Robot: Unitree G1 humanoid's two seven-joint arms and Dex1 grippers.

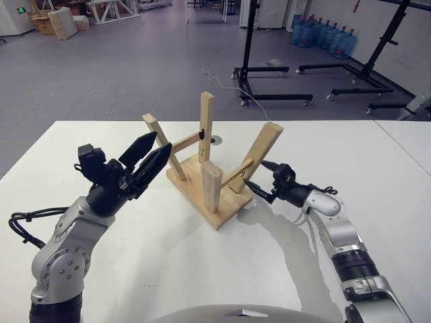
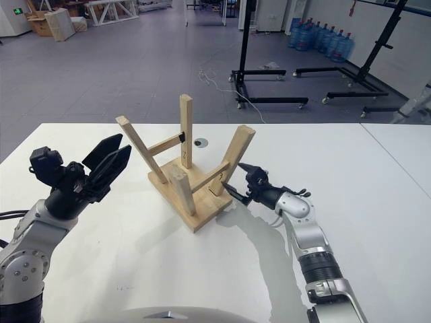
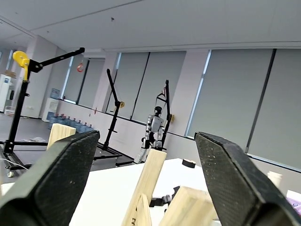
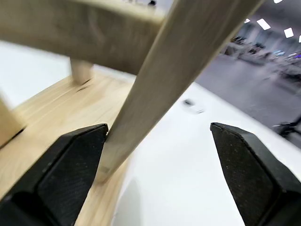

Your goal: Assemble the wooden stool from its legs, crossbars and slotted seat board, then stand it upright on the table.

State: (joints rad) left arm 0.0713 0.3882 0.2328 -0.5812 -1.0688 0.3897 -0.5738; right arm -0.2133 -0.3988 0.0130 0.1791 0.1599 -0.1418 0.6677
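Stool (image 1: pixel 202 176) assembled but inverted on the worktop (image 1: pixel 202 276), seat board (image 1: pixel 229 205) down, legs (image 1: pixel 207 114) and crossbars (image 1: pixel 185 141) up; turning it upright appears to remain. Left pincer (image 1: pixel 160 142) gapes wide beside it, empty; right pincer (image 1: pixel 254 172) stands wide about one leg's base.

The pale wooden stool (image 1: pixel 210 176) sits upside down on the white counter (image 1: pixel 202 269), seat board (image 1: pixel 225 207) flat, four legs (image 1: pixel 207 124) splaying upward, joined by crossbars (image 1: pixel 186 141).

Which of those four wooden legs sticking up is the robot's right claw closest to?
The leg on the robot's right, leaning outward. The open right gripper sits at its lower end; the other three stand farther away.
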